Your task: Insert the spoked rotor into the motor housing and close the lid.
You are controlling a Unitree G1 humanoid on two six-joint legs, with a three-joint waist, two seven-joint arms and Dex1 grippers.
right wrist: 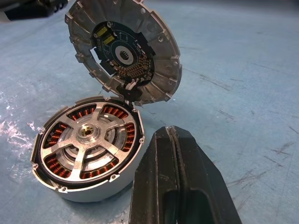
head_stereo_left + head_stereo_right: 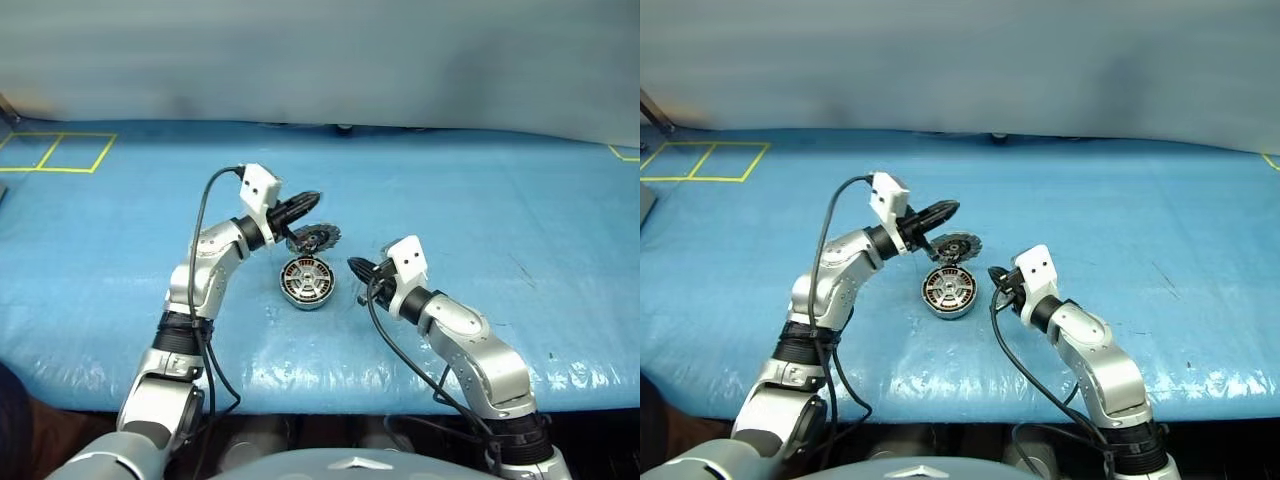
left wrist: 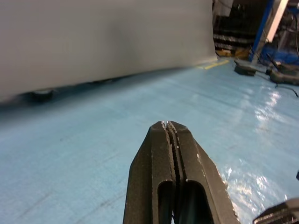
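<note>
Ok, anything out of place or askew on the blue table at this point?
Nothing damaged or spilled. The round silver ribbed lid stands tilted open on its hinge behind the silver motor housing with copper windings, where the silvery spoked rotor already sits. So the lid is simply not yet closed. Both pincers, left and right, are shut and empty.

**Count on the blue table**

One motor housing [image 1: 86, 149], one spoked rotor [image 1: 88, 140] seated inside it, one lid [image 1: 124, 49] standing open at its far edge. Two grippers: left [image 2: 310, 203], right [image 2: 357, 267].

spoked rotor [image 1: 87, 143] in motor housing [image 1: 93, 189] | lid [image 1: 125, 49] raised behind
</note>
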